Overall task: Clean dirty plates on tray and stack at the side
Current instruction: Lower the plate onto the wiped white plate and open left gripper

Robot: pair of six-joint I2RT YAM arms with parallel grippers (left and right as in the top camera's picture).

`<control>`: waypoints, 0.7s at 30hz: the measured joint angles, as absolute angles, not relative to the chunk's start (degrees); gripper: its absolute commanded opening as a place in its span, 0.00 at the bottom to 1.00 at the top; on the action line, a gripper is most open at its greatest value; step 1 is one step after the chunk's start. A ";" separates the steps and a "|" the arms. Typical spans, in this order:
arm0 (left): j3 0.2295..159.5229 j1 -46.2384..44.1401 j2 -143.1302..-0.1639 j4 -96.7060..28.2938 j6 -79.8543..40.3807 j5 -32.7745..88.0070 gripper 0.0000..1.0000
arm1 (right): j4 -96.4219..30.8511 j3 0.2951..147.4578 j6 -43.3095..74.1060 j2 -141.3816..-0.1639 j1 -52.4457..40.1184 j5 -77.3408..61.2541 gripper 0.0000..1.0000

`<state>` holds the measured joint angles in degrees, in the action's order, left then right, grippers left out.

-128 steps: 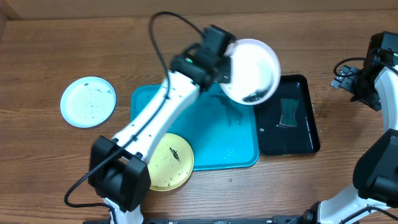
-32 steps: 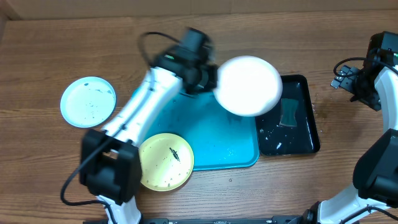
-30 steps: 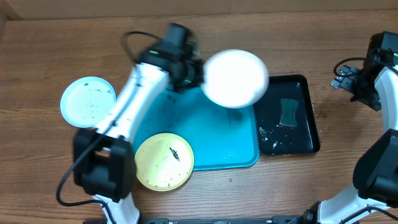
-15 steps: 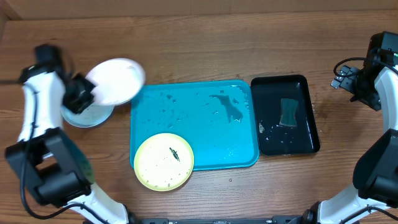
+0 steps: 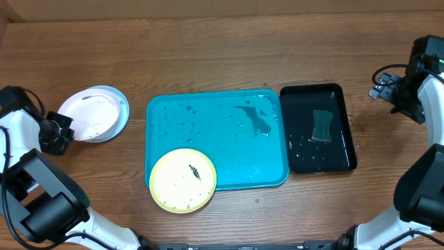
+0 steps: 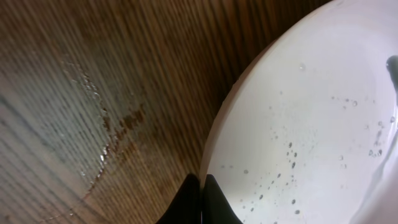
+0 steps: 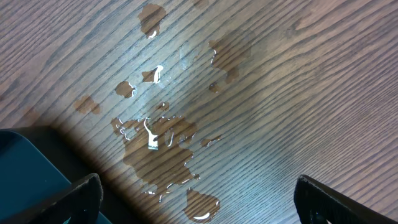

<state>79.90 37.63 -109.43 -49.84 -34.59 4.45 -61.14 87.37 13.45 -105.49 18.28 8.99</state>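
Note:
My left gripper (image 5: 57,132) is shut on the rim of the white plate (image 5: 87,118), which lies on top of the pale blue-green plate (image 5: 123,113) at the table's left. In the left wrist view the fingers (image 6: 201,198) pinch the white plate's (image 6: 311,137) edge; it carries water drops and small specks. The yellow-green plate (image 5: 182,180) with a dark smear sits on the front left corner of the teal tray (image 5: 236,139). My right gripper (image 7: 198,193) is open and empty over bare wood at the far right (image 5: 395,94).
A glossy black tray (image 5: 340,149) holding a dark sponge (image 5: 321,126) stands right of the teal tray. Water puddles lie on the wood under my right gripper (image 7: 158,146). The teal tray's surface is wet.
My left arm swung the white plate from over the teal tray leftward across the table and set it on the pale blue-green plate. The right arm has not moved.

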 measured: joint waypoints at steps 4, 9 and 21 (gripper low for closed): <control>78.98 36.18 -109.43 -48.03 -34.59 4.43 0.04 | -61.10 87.37 13.47 -105.49 18.28 8.97 1.00; 78.76 34.06 -109.43 -47.31 -34.13 4.23 0.06 | -61.17 87.37 13.45 -105.49 18.28 8.97 1.00; 78.74 33.08 -109.43 -48.62 -32.56 5.41 0.85 | -61.12 87.37 13.45 -105.49 18.28 8.97 1.00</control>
<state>78.74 33.08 -109.43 -48.62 -32.56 5.41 -61.12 87.37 13.45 -105.49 18.28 8.97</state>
